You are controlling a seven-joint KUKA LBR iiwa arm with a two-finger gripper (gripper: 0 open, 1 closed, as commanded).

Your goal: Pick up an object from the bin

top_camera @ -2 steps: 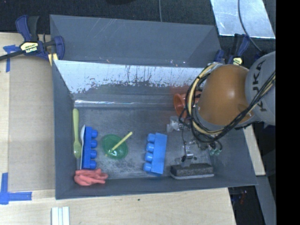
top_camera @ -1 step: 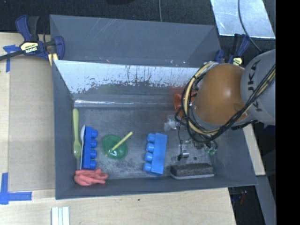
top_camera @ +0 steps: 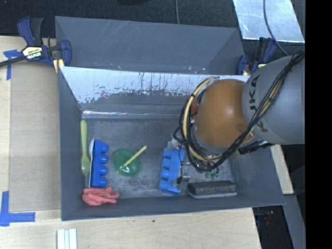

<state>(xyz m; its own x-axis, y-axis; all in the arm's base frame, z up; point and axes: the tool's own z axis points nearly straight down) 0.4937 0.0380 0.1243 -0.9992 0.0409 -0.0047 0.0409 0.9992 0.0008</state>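
You are looking at a robotics lab's test cell, not a home or a shop; a grey metal bin with sloped walls (top_camera: 70,139) stands there; a heavy grey industrial arm (top_camera: 277,102) with maker's lettering on its casing reaches in from the right, carrying a rounded orange cover (top_camera: 220,113) and loops of black cable (top_camera: 187,123); the bin's load reads as an odd trial set: blue studded plastic blocks (top_camera: 170,170), a green plastic disc (top_camera: 127,163), a pink rubbery lump (top_camera: 99,196), a dark oblong pad (top_camera: 211,189).
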